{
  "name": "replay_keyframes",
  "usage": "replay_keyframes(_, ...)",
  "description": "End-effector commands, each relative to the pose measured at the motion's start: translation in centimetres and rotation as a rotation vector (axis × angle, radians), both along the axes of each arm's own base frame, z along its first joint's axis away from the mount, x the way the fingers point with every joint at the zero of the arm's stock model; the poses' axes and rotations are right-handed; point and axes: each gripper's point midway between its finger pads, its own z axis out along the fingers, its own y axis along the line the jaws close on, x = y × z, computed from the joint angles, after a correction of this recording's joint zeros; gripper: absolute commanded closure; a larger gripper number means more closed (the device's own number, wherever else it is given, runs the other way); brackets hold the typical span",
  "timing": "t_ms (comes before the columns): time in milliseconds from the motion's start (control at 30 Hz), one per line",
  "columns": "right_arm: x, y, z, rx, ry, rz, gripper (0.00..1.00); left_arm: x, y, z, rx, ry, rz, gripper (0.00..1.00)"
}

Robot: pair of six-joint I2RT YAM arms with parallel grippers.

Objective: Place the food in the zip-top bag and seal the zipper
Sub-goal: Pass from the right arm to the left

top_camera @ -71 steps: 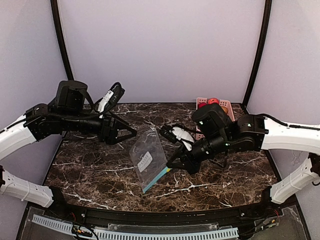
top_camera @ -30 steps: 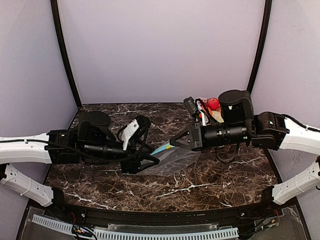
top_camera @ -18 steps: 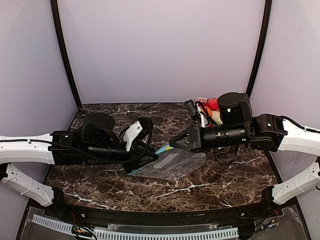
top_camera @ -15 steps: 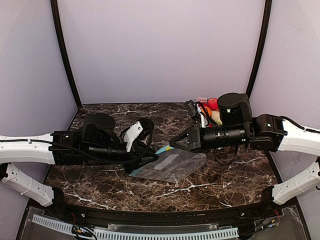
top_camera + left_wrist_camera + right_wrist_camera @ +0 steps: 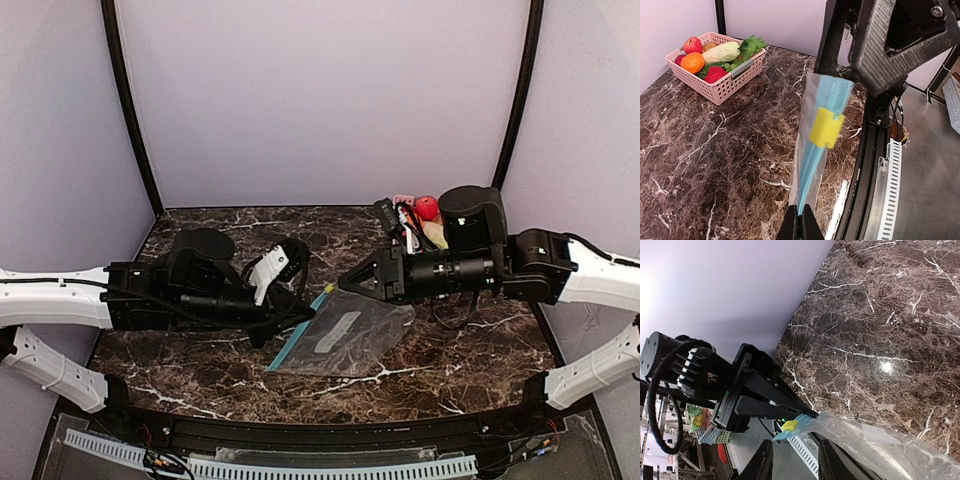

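Closest to us, the zip-top bag (image 5: 352,337) sits low over the marble table (image 5: 715,150), in the gap between the two arms. Its whitish label patch (image 5: 337,330) faces up. We can't tell how much of the bag actually rests on the tabletop.

The left gripper (image 5: 800,227) is clamped tight on the zipper (image 5: 812,160). In the left wrist view the teal strip comes straight out from between the pinched fingers. It runs edge-on away from the camera, and a yellow slider (image 5: 826,128) sits near its far end.

The right gripper (image 5: 795,441) is just past that far end. Its jaws are apart and we don't see anything held in them. In the right wrist view the teal corner with the slider sits right at the fingertips, and the clear plastic trails off past one finger (image 5: 832,460).

Further back, in the far right corner of the table, there's a pink basket (image 5: 725,85) well away from the bag. The food is in there: the pale gourd (image 5: 726,51) lies across the top, with the leafy green vegetable (image 5: 752,46) beside it. There's also an orange fruit (image 5: 692,62) and a couple of red ones. We couldn't pick out the grapes or the pepper.
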Motion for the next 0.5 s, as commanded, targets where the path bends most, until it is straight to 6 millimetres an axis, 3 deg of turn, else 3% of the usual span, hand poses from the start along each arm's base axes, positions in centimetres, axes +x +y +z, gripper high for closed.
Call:
replay_keyframes(0,0.4,-1.8,2.9,0.042,-0.135,-0.018,0.66,-0.9,0.5,-0.1,-0.015,0.052,-0.004,0.99)
replay_keyframes(100,0.1,-2.8,4.0,0.026,-0.258,0.019,0.61,-1.7,0.7,-0.6,-0.009,0.094,-0.037,0.99)
replay_keyframes(200,-0.5,-3.4,3.8,-0.019,-0.353,0.081,0.57,-3.1,0.9,-1.2,0.004,0.16,-0.097,0.99)
replay_keyframes(333,-2.1,-3.3,3.5,-0.054,-0.441,0.22,0.5,-4.6,1.0,-0.2,-0.03,0.21,-0.171,0.99)
replay_keyframes(467,-3.4,-2.6,3.0,-0.067,-0.467,0.338,0.5,-5.6,1.4,0.8,-0.064,0.241,-0.226,0.99)
